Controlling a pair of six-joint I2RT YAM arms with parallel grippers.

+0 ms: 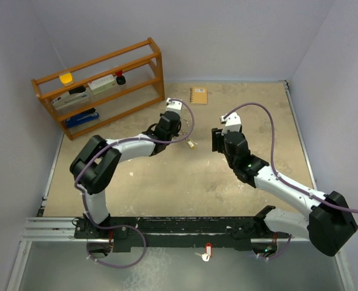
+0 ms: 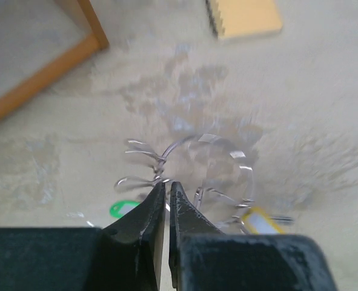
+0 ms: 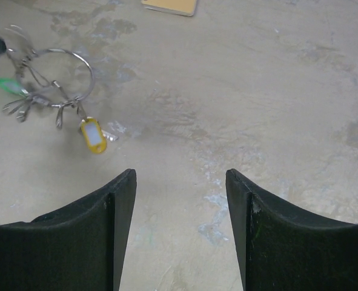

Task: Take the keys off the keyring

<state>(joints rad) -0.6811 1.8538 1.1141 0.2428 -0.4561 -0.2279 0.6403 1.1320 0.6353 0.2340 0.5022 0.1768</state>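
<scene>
Item: keyring [image 3: 57,102], small cluster of thin silver wire loops, nipped in the closed left gripper [image 2: 165,185]. Green-headed key [image 2: 125,209] left of the tips, yellow-tagged key [image 2: 260,221] right. Probably light, springy, slippery; best taken by a key head. Right gripper [image 3: 180,174] spread wide, empty.

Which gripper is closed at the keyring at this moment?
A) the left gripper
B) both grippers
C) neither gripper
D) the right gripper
A: the left gripper has its tips pressed together on a wire loop of the keyring, while the right gripper stands open and empty, apart from it.
</scene>
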